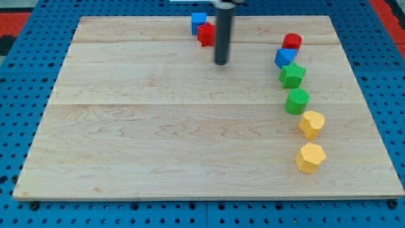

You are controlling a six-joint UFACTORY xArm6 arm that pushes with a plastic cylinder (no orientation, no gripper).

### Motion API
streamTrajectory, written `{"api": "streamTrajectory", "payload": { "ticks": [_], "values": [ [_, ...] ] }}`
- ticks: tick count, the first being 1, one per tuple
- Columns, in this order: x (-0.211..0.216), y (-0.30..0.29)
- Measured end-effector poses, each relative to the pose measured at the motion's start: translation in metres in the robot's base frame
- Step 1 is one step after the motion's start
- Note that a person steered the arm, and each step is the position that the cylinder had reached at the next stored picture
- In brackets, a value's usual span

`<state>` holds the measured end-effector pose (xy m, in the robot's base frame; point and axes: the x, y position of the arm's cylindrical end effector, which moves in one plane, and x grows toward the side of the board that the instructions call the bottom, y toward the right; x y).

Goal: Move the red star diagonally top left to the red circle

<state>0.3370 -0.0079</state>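
My tip point(221, 63) rests on the wooden counter point(158, 139) near the view's top, a little right of centre, with the dark rod rising straight up and out of the frame. There are no jaws on this arm, only the rod, so nothing is clamped. Just to the view's left of the rod, and slightly higher, sits a red block point(205, 34) whose right edge is hidden behind the rod; its shape is a star. A blue cube point(199, 21) touches it on the upper left. My tip lies below and to the right of this pair, close by but apart from them. Well apart on the view's right, a column of blocks runs downward: a red cylinder point(292, 42) at the top, a blue block point(285, 57) touching it just below and left, then a green star point(292, 75), a green cylinder point(297, 101), a yellow block point(311, 124) and a yellow hexagon point(311, 157), the last set slightly apart from the one above it.
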Motion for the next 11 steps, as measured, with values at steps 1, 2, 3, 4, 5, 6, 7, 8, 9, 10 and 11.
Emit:
{"api": "streamTrajectory", "payload": {
  "ticks": [1, 2, 3, 4, 5, 6, 7, 8, 9, 10, 11],
  "values": [
    [-0.045, -0.043],
    [-0.071, -0.037],
    [-0.072, -0.002],
    [-0.074, 0.061],
    [-0.067, 0.064],
    [-0.075, 0.032],
    [-0.098, 0.035],
    [-0.099, 0.095],
    [-0.100, 0.127],
    [-0.112, 0.080],
    [-0.139, 0.093]
  ]
}}
